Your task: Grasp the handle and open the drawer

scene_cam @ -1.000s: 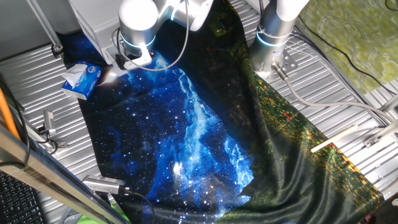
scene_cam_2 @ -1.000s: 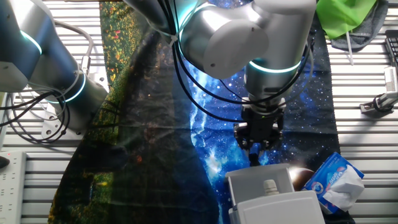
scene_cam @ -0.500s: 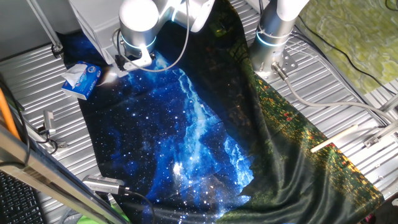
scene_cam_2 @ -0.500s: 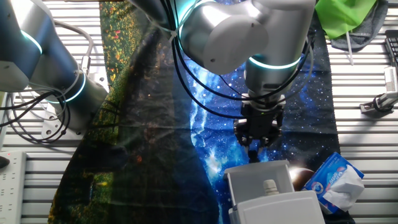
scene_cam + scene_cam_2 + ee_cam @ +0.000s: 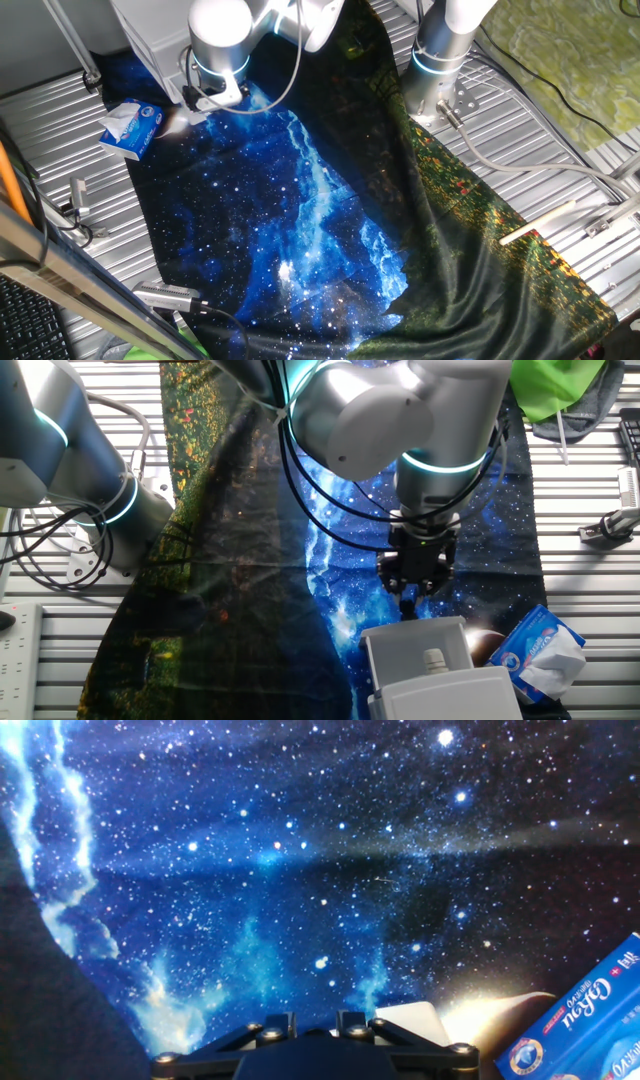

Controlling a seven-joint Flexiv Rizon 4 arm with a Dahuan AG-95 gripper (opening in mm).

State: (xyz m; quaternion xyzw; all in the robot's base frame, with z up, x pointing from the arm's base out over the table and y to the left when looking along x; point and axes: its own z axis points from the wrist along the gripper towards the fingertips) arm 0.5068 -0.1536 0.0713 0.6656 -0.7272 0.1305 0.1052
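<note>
The pale grey-white boxy unit (image 5: 450, 698) stands at the bottom edge of the other fixed view, and at the top left of one fixed view (image 5: 150, 30). Its drawer (image 5: 395, 648) sticks out a little toward the arm. My gripper (image 5: 408, 604) points down at the drawer's front edge, and its jaws are close together there. The handle is hidden behind the fingers. In the other fixed view the gripper (image 5: 192, 100) is right above the unit. The hand view shows the gripper's base (image 5: 312, 1022) and a pale corner of the drawer (image 5: 415, 1017).
A small blue-and-white carton (image 5: 540, 650) lies right beside the unit, also in one fixed view (image 5: 130, 128) and the hand view (image 5: 585, 1025). A starry blue cloth (image 5: 290, 220) covers the table. A second arm's base (image 5: 440, 60) stands on the far side. Cables and tools lie along the ribbed edges.
My gripper has moved slightly away from the unit, and the drawer's front edge has come out with it by a small amount.
</note>
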